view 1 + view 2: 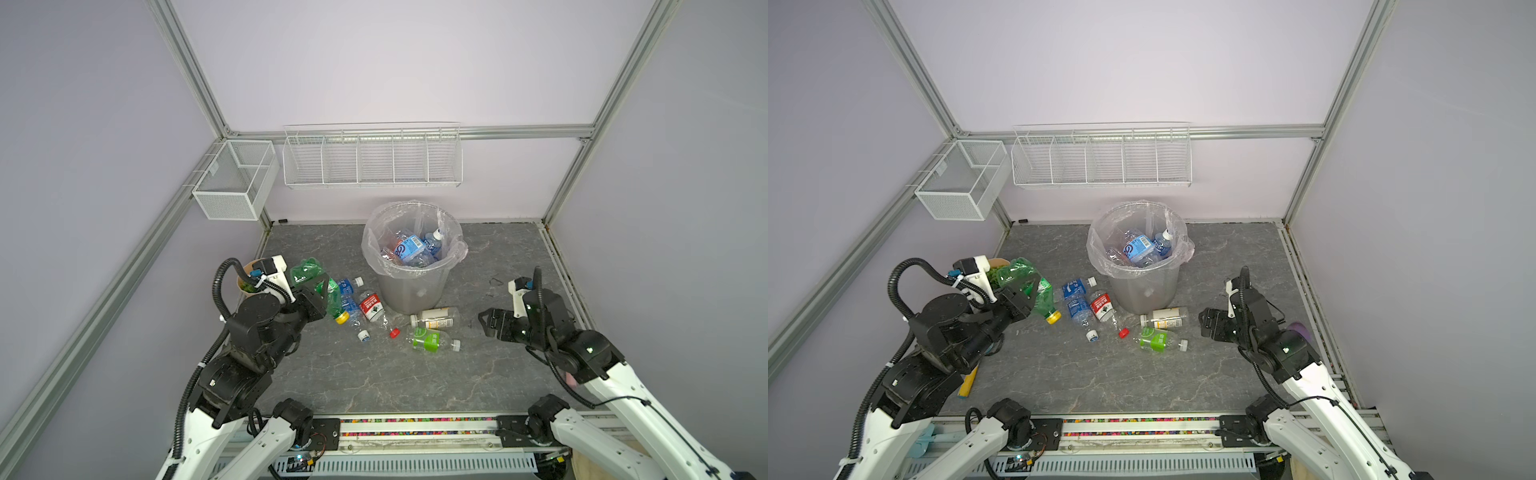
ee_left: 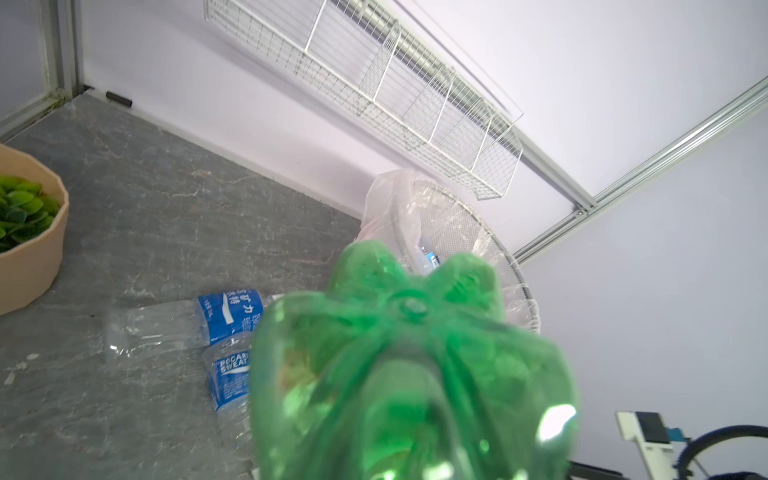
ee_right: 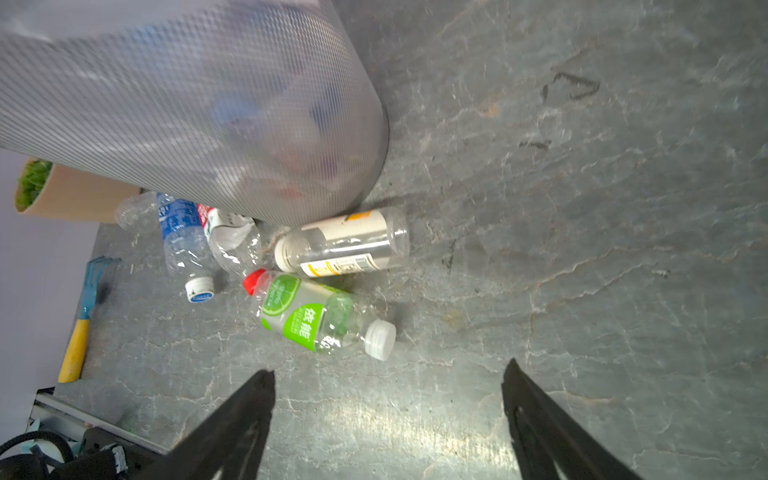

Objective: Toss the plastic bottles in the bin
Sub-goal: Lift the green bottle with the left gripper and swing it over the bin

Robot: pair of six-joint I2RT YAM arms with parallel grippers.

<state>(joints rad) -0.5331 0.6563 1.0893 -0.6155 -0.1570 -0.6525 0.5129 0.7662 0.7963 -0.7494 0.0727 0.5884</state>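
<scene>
I've got the green bottle (image 1: 307, 272) clamped in the left gripper (image 1: 316, 294).
My right gripper (image 3: 388, 374) hangs wide open, empty, over the tabletop (image 1: 374, 374) near the bin (image 1: 409, 291).

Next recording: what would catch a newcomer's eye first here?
The left gripper clamps a crumpled green plastic bottle, left of the round grey translucent bin, which is bag-lined and already holds blue-labelled bottles. Loose clear plastic bottles litter the grey stone-patterned table between bin and arms, while the right gripper hangs open and empty.
</scene>
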